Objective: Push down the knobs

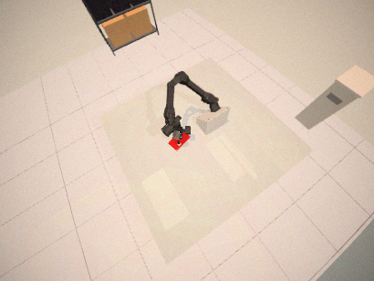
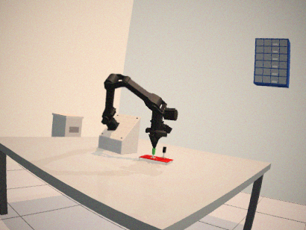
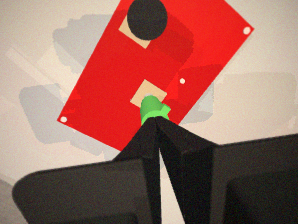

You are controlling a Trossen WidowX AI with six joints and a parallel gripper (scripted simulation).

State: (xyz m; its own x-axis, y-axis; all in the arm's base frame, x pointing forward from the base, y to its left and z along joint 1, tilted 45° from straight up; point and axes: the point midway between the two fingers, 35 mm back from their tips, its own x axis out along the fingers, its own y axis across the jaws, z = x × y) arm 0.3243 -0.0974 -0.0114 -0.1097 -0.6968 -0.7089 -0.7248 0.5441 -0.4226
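The red circuit board (image 1: 173, 143) (image 2: 165, 160) (image 3: 90, 95) stands low on the table. The green knob (image 2: 154, 151) (image 3: 150, 106) is upright, with a little pale shaft showing between it and the board. The black knob (image 2: 164, 149) (image 3: 147, 19) stands higher on its thin shaft, with a clear gap below it. Tan potentiometer bases show under the green knob (image 3: 142, 90) and beside the black knob (image 3: 131, 36) in the wrist view. My gripper (image 2: 154, 146) (image 3: 154, 123) is shut and empty, its tips at the top of the green knob. Whether they touch is hard to tell.
A grey sloped box (image 1: 213, 122) (image 2: 128, 136) stands by the arm's base, behind the board. The black knob rises from the board close beside my fingers. The table (image 2: 209, 179) has its near edge well away from the board.
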